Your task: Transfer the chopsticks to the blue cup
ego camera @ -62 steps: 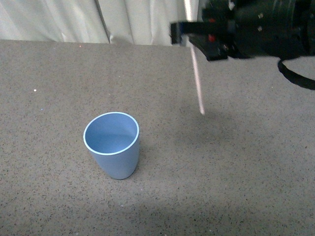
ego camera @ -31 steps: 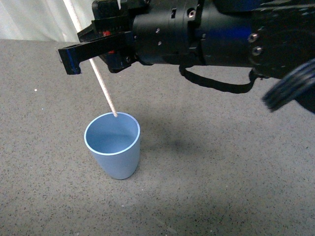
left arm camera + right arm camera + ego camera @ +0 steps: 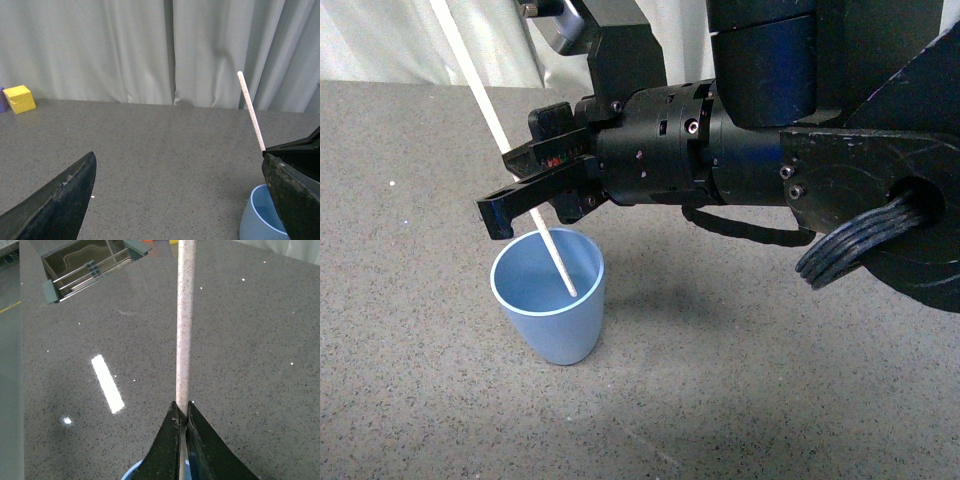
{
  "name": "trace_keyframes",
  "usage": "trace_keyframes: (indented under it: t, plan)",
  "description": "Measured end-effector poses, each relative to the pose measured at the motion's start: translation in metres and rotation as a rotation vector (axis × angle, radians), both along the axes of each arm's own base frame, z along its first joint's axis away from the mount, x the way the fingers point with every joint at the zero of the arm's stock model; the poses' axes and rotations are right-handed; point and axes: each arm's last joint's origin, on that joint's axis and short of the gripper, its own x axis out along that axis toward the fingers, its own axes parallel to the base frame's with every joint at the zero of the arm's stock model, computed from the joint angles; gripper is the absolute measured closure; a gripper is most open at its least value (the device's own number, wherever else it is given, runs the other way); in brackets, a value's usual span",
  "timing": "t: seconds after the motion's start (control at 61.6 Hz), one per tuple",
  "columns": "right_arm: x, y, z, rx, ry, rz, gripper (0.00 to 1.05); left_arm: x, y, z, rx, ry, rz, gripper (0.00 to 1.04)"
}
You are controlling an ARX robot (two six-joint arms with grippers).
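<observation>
Thin pale cream wooden chopstick (image 3: 470, 75) tilted, pinched mid-length in right gripper (image 3: 182, 412); lower tip inside upright light-blue plastic tumbler (image 3: 552, 330) just beneath gripper.

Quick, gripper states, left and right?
Left gripper: open, empty.
Right gripper: closed on the chopstick, tip inside the blue cup.

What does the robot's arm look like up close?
The right arm is chunky and black, built from round drum-like parts with small silver screws. A bundle of black cables curls out at its wide end, and a thinner black cable loops underneath. The right gripper has flat black fingers with tiny red marks beside them. The left gripper has dark, scuffed wedge fingers.
</observation>
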Motion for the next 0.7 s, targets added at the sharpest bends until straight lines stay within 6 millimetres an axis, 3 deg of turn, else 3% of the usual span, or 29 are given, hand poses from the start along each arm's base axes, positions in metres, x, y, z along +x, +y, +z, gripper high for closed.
trace_keyframes:
  t: [0.178, 0.503, 0.552, 0.698]
  plan:
    - [-0.005, -0.004, 0.006, 0.009, -0.006, 0.004, 0.67, 0.000, 0.000, 0.000, 0.000, 0.000, 0.000, 0.07]
    - [-0.017, -0.024, 0.021, 0.026, -0.019, -0.044, 0.12, 0.000, 0.000, 0.000, 0.000, 0.000, 0.000, 0.07]
    - [-0.021, -0.033, 0.024, 0.033, -0.010, -0.080, 0.07, 0.000, 0.000, 0.000, 0.000, 0.000, 0.000, 0.07]
    - [-0.037, -0.075, 0.030, -0.060, 0.010, -0.320, 0.09, 0.000, 0.000, 0.000, 0.000, 0.000, 0.000, 0.07]
